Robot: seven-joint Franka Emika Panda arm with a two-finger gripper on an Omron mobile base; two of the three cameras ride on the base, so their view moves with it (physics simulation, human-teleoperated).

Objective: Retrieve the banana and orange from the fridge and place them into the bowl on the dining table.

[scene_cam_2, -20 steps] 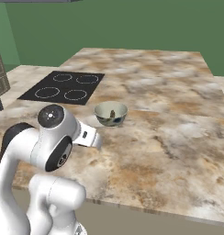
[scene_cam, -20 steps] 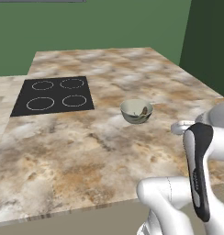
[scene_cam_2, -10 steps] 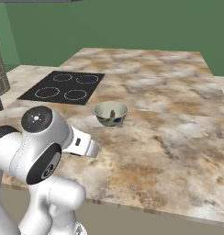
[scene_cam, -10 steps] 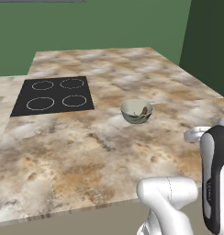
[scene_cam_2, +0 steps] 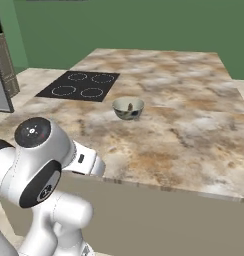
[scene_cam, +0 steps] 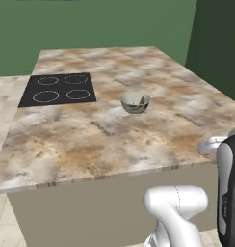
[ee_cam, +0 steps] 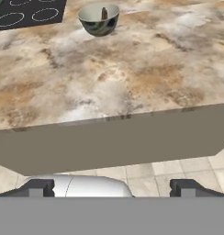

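Bowl [ee_cam: 99,19] sits on the bench [ee_cam: 132,82], well ahead of the hand [ee_cam: 111,188] and a bit to its left in the hand view; cooktop [ee_cam: 26,13] further left beyond it; hand is off the bench edge, low, w/ floor tiles right under the fingertips [ee_cam: 38,187]; fingertips spread wide, nothing between them.

From the base views: bowl [scene_cam: 135,102] near mid-bench, just beside the cooktop [scene_cam: 59,89]; same bowl [scene_cam_2: 128,108] from the other side w/ bench [scene_cam_2: 184,135] stretching round it; a dark-tipped brownish sliver pokes up inside the bowl, prob. the banana [ee_cam: 103,13], too small to be sure; can't see any orange in or near the bowl; a grey appliance edge shows at far left of the right base view, can't tell if it's the fridge.

Step, as I judge it: one fruit looks delivered; hand empty and clear of the bench; so the orange fetch is what's open.

Next move calls for: base turning away from the bench toward the fridge; arm tucked so elbow doesn't clip the bench edge; hand kept spread for a round thing; orange will roll if nudged, so needs a centred squeeze across its middle; then return and drop from just above the bowl w/o knocking what's already in it.
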